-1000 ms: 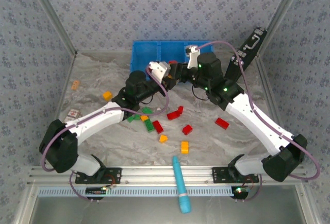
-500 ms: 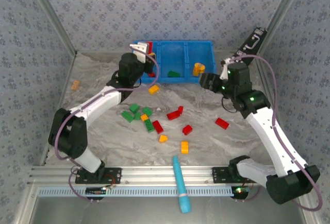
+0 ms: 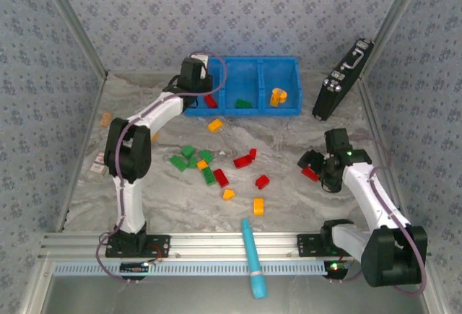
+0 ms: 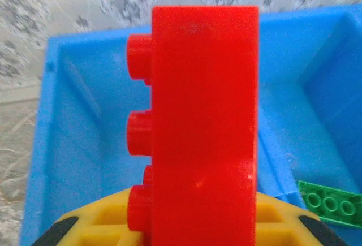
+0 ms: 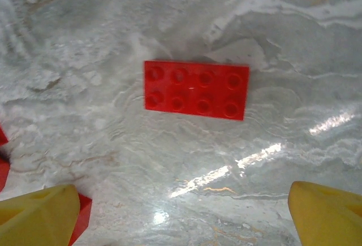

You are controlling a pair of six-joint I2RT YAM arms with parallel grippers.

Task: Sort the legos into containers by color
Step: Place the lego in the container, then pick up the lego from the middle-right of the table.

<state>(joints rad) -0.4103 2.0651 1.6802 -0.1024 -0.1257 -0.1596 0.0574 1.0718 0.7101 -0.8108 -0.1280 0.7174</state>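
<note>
Room: grey-blue patterned walls (image 3: 253, 11) close in on three sides.
Surface: marbled grey-white table (image 3: 289, 133), seen from above.
Left arm: white and black, reaching from 7 o'clock up to 11 o'clock.
Right arm: white and black, bent low at the 3 o'clock side.
Blue bin (image 3: 249, 68): at 12 o'clock by the far edge, three compartments in a row. The left one holds a red piece (image 3: 210, 101), the middle a green piece (image 3: 243, 102), the right yellow-orange pieces (image 3: 278, 97).
Black device (image 3: 343, 79): tilted at 2 o'clock, near the bin's right end but apart from it.
Teal cylinder (image 3: 253, 256): lying at 6 o'clock on the near edge.
Left gripper (image 3: 195, 70): over the bin's left compartment, clamped on the held red brick (image 4: 201, 116), which stands upright with its studs facing left in the wrist view.
Right gripper (image 5: 184, 215): yellow fingers spread wide and holding nothing, above the flat red brick (image 5: 195, 89), which lies on the table at 3 o'clock.
Loose legos: scattered around the table's centre, with greens (image 3: 188, 159) toward 9 o'clock, reds (image 3: 245, 159) in the middle and orange ones (image 3: 258, 206) toward 6 o'clock.
Tan scrap (image 3: 106, 119): at 10 o'clock, well apart from the bricks.
</note>
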